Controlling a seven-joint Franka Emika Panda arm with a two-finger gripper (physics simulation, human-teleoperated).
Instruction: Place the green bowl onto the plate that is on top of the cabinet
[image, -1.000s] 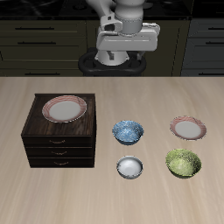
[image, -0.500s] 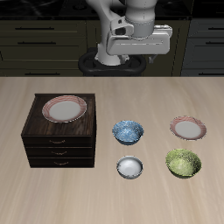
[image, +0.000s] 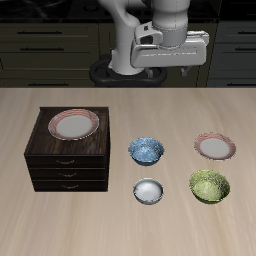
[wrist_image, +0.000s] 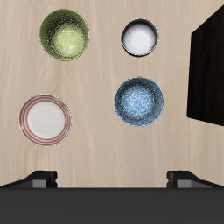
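I see a blue-and-white bowl and white bowl between the green bowl and the cabinet; my gripper hangs high, fingers apart, empty.

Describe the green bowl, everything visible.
The green bowl is small, round and olive-green, with a mottled yellowish-green leafy pattern inside and a glossy, glazed look. It stands upright and empty on the wooden table, well in from the front edge, apart from everything else. The second red-rimmed plate lies just behind it, the white bowl beside it. Nothing touches it; the gripper is high above.
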